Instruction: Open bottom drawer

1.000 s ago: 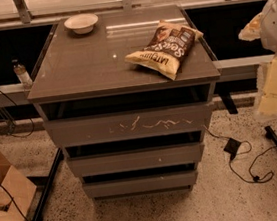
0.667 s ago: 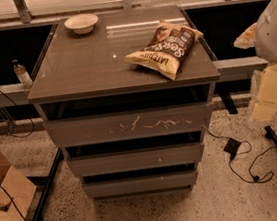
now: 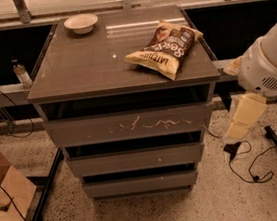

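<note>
The gripper (image 3: 240, 121), at three o'clock of the cabinet (image 3: 82, 64), wide open, should drop low, catch the bottom drawer (image 3: 140, 184) by its top lip and pull straight.

Cream jaws rt of grey-brown bottom drawer (image 3: 140, 184); top front (image 3: 130, 126) w/ white scratches.

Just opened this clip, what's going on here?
A robot arm stands to the right of a three-drawer cabinet. Its claw hangs beside the drawers and touches nothing. The bottom drawer looks closed, not yet handled. A chip bag and a bowl sit on top.
</note>
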Motion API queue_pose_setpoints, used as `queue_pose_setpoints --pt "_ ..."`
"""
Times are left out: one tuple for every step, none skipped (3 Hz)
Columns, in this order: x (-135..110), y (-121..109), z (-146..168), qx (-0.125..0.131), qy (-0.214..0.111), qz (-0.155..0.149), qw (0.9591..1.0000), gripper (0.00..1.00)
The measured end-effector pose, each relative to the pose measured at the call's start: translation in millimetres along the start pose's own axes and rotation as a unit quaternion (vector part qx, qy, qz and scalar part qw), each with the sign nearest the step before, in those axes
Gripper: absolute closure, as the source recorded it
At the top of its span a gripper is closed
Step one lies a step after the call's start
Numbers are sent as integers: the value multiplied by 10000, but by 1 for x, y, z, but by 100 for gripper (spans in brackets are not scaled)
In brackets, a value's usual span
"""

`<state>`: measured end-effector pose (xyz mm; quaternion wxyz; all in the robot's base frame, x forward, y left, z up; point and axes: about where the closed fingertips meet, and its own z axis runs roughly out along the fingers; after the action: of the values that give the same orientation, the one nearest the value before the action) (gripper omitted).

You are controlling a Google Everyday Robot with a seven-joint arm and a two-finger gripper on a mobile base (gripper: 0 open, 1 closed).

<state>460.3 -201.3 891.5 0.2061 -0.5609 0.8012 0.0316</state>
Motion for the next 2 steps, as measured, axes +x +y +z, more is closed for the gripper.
queue_pose_setpoints --pt "12 -10 49 -324 -258 302 9987 0" --pt "14 -10 57 -392 -266 329 9983 0"
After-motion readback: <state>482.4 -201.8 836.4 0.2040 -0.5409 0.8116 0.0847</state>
